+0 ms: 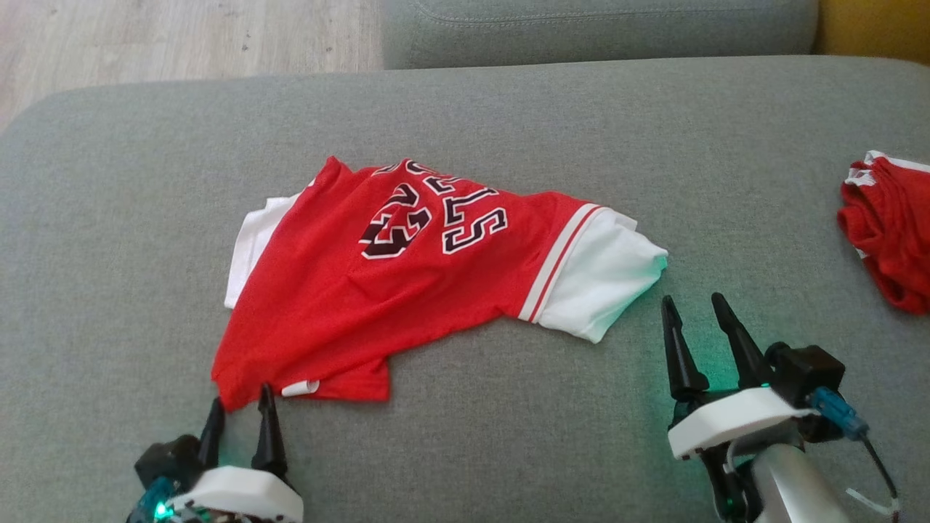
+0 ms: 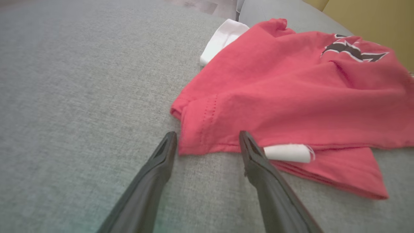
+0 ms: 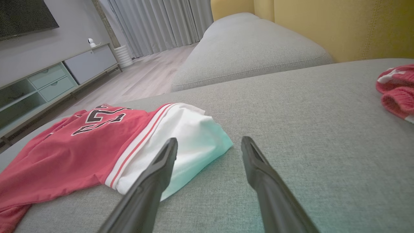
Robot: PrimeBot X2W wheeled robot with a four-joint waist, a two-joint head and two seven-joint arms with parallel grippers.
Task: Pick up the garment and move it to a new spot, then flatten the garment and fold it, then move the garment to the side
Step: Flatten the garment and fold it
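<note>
Garment (image 1: 378, 290): red jersey with black-and-white lettering, lying loosely spread and rumpled at the middle of a grey sofa cushion (image 1: 508, 109), slightly left of centre. The lettering faces up, towards the far edge. 1 white sleeve (image 1: 603, 283) sticks out at the right end, past a red-and-white striped band; a second white part shows at the far-left edge. A small white label (image 1: 300, 388) pokes out at the near hem, where the cloth is doubled over.

Left gripper (image 1: 241, 396): at the garment's near-left corner, jaws apart, nothing held. In the left wrist view the hem corner lies between the 2 fingertips, and the label sits just beside the right-hand one. Cannot tell whether the tips touch the cloth.

Right gripper (image 1: 692, 298): just near and right of the white sleeve, jaws apart, nothing held. A strip of bare cushion shows between the tips and the sleeve in the head view. A green glow falls on the sleeve's near edge.

Second red-and-white garment (image 1: 886, 232): bunched at the far-right edge of the cushion, well apart from the jersey.

Beyond: another grey cushion (image 1: 596, 29), wood floor (image 1: 182, 36) at far left, yellow backrest (image 3: 339, 26).
</note>
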